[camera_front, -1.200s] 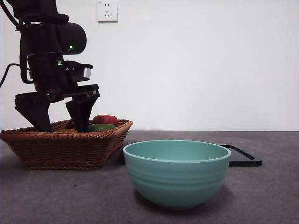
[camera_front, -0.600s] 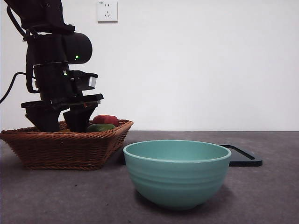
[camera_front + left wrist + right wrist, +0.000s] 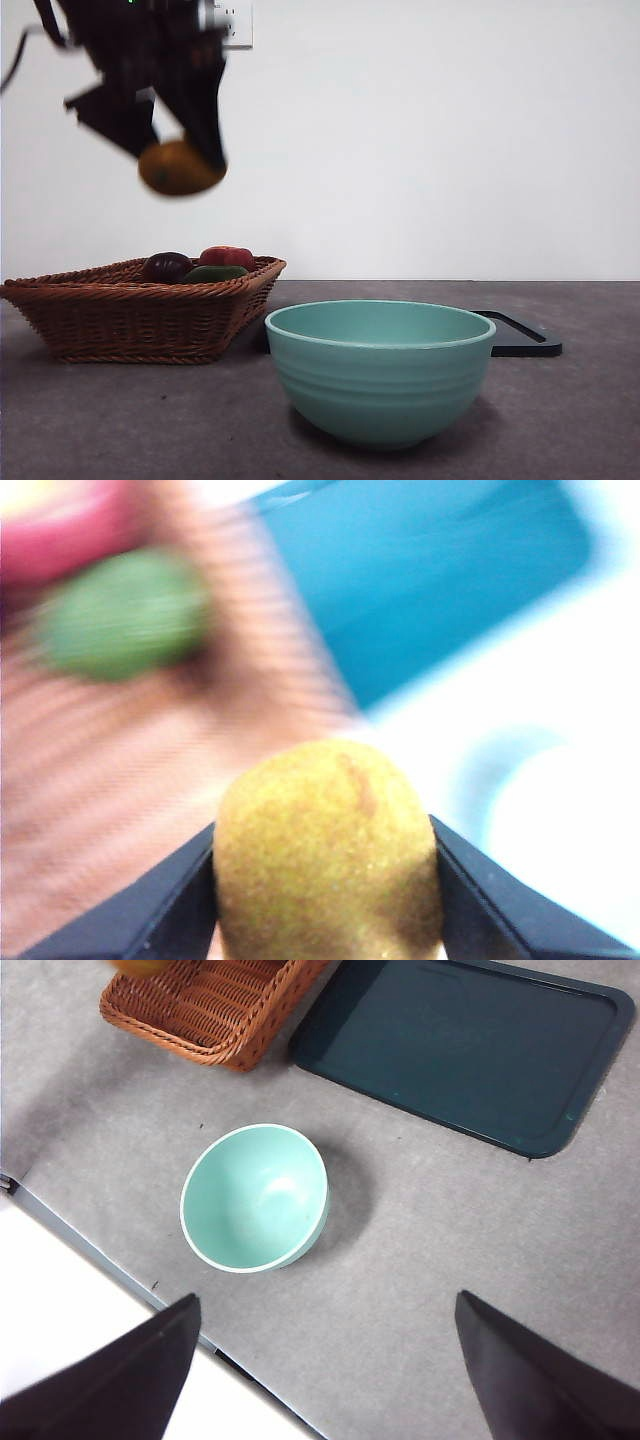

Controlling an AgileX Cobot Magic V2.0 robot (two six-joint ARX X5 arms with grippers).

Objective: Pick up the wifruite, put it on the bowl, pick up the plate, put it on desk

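My left gripper (image 3: pixel 180 150) is high above the wicker basket (image 3: pixel 140 310) in the front view, shut on a brown-yellow kiwi fruit (image 3: pixel 181 168). The left wrist view shows the kiwi (image 3: pixel 328 852) clamped between both jaws. The teal-green ridged bowl (image 3: pixel 380 368) stands empty on the dark grey desk (image 3: pixel 100 420), to the right of the basket. It also shows in the right wrist view (image 3: pixel 255 1198). My right gripper (image 3: pixel 325 1360) is open and empty, high above the desk near the bowl.
The basket holds a red fruit (image 3: pixel 227 257), a green one (image 3: pixel 216 272) and a dark purple one (image 3: pixel 166 266). A glossy black tray (image 3: pixel 520 335) lies behind the bowl on the right, also in the right wrist view (image 3: pixel 465 1045). A wall socket (image 3: pixel 235 25) is behind.
My left gripper has risen out of the basket with the kiwi clamped in it. A dark purple fruit now shows in the basket.
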